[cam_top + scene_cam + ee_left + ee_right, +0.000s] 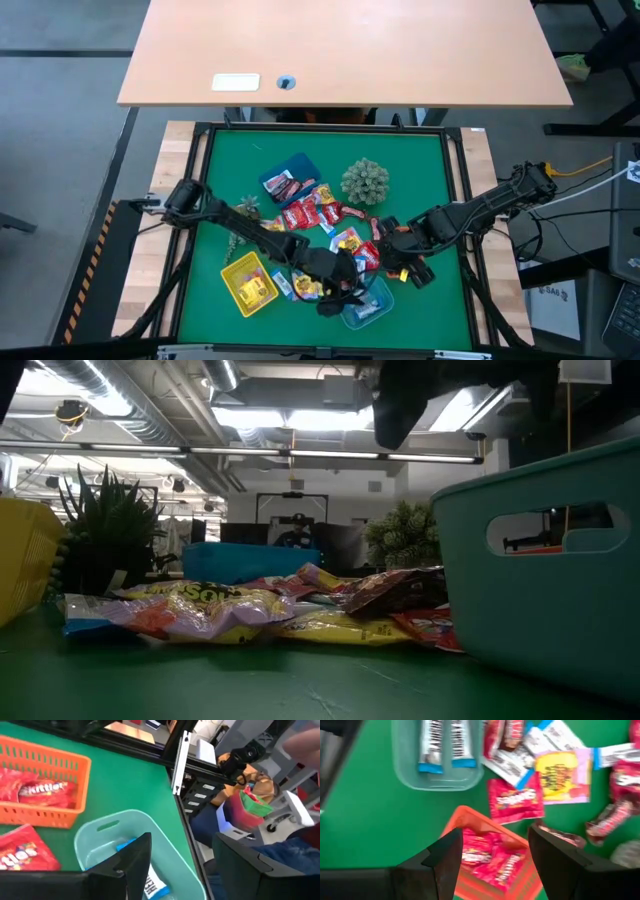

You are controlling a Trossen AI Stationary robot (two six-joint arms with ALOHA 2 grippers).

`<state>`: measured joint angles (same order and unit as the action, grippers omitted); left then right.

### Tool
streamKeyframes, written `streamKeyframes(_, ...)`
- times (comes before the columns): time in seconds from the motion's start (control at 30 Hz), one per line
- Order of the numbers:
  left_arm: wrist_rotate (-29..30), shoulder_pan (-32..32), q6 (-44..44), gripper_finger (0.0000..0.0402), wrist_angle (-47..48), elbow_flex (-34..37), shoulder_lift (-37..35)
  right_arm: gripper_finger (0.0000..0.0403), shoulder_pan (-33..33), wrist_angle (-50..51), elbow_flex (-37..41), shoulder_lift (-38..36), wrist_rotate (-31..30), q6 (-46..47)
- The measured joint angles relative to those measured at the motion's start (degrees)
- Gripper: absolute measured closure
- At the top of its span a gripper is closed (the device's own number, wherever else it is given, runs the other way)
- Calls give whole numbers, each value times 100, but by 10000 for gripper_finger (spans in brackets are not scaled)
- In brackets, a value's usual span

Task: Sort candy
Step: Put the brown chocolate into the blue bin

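Left gripper [340, 292] sits over the teal tray [372, 308] at the front of the mat, fingers [135, 857] partly open, nothing between them. In the left wrist view the teal tray [100, 832] holds a blue-and-white sweet [152, 885] under the finger.

Right gripper [405, 268] hangs above the orange tray [415, 272], just right of the candy pile; fingers [445, 855] partly open, empty. Orange tray [490, 860] has red sweets [495, 862] in it.

Candy pile [320, 215] is loose at mid-mat: red, yellow, blue-and-white wrappers between the blue tray [290, 180] and the teal tray. Yellow tray [250, 285] at front left holds yellow sweets. From the right wrist the teal tray [400, 755] shows two blue-and-white bars [442, 742].

Surface: green mat [420, 170] in a black frame, wood strips at both sides. Two spiky plants, one [365, 182] right of the pile, one [247, 208] left of it. Beyond the mat, a pale wooden desk [350, 50]. Low view: mat level, candy heap [260, 610], teal tray wall [540, 560] close, office ceiling lights and pipes behind.
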<state>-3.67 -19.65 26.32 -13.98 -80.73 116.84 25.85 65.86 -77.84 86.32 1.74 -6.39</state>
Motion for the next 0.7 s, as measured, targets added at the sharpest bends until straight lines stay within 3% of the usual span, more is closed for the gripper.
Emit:
streamKeyframes(0.2, -569, 273, -456, 218, 5, 0, 0, 175, -1, 120, 0, 0, -597, -105)
streamKeyframes(0.37, -794, 629, -428, 220, 205, 4, -70, 175, -276, 475, 0, 0, -669, -202)
streamKeyframes(0.53, -797, 1046, -576, 220, 1157, 4, -412, 175, -936, 673, -2, -16, -538, -200)
streamKeyframes(0.7, -432, 1343, -932, 220, 2522, 4, -902, 175, -1634, 590, 395, -474, -86, -232)
